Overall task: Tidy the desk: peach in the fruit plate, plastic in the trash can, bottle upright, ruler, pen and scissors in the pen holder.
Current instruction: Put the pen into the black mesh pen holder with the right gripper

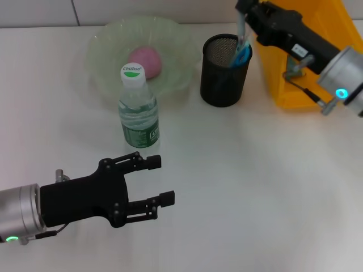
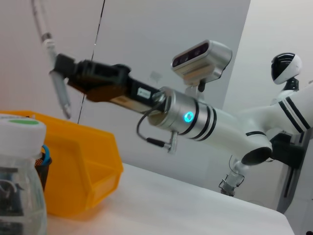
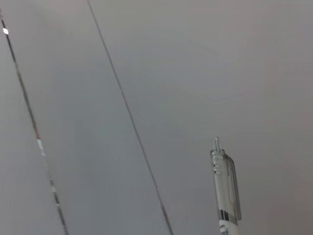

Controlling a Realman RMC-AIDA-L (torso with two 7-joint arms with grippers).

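— Why is the right gripper [image 1: 244, 14] poised up there over the black mesh pen holder [image 1: 223, 71]?

— It is closed on a clear plastic pen [image 2: 59, 90], pinching it around the middle so the tip hangs straight down. Held upright like that, I'd say it only needs lowering and letting go. The holder's mouth sits directly below the gripper, and something with blue handles [image 1: 243, 55], probably the scissors, is already standing inside it.

— And the yellow plastic bin [image 1: 309, 56]?

— Just beside the holder, under the right arm's forearm. I take it for the trash can; I can't see what's in it.

— The left gripper [image 1: 156, 181] looks idle.

— Its fingers are spread wide and hold nothing. It hovers low over the white table [image 1: 255, 187], with the clear plastic water bottle with the white cap and green label [image 1: 137, 107] just to the left of its fingers, not touching. The bottle is standing upright, so that part seems done.

— The peach?

— The pink peach [image 1: 146, 60] lies in the pale green glass fruit plate [image 1: 108, 42], beyond the bottle from the left gripper, which is where the task wants it.

— So what's left?

— Judging by this, mostly the pen. I can't make out a ruler or any loose plastic on the table.
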